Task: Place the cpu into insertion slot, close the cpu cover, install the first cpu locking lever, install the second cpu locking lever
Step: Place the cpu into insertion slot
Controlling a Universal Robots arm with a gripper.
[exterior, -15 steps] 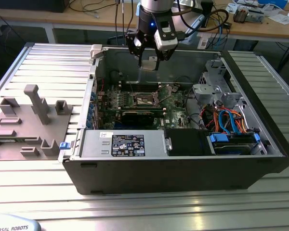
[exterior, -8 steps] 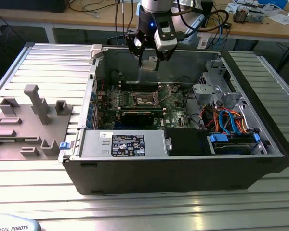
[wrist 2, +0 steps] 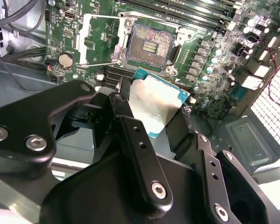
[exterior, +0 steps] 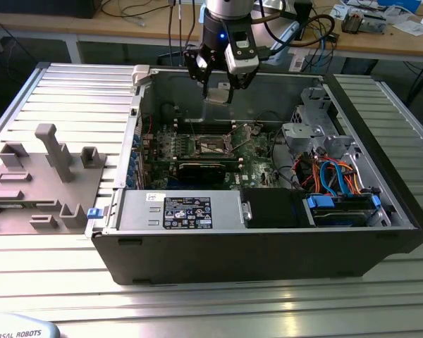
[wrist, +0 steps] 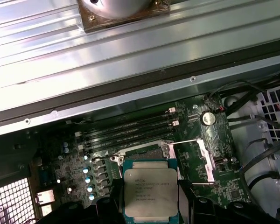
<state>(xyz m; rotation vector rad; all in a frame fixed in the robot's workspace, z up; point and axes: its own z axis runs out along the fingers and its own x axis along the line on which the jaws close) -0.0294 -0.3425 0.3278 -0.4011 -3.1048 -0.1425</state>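
Note:
In the exterior view my gripper (exterior: 217, 90) hangs over the open computer case, above the green board. It is shut on the cpu (wrist 2: 155, 103), a flat square chip with a dull silver top, gripped by two opposite edges between black fingers (wrist 2: 125, 98). The insertion slot (wrist 2: 149, 45) lies bare below and apart from the chip, its dark contact field showing. The cpu cover (wrist 2: 99, 39), a thin silver frame, is swung open beside the slot. In the first wrist view the cpu (wrist: 150, 186) hides most of the slot (wrist: 144, 150), with the cover (wrist: 203, 158) alongside.
Long memory slots (wrist: 130, 130) and a coin battery (wrist: 207, 117) flank the socket. A black card (exterior: 204, 169), the power supply (exterior: 190, 211) and a drive bay with blue cables (exterior: 338, 204) fill the case. A grey fixture (exterior: 42, 176) sits outside on the exterior view's left.

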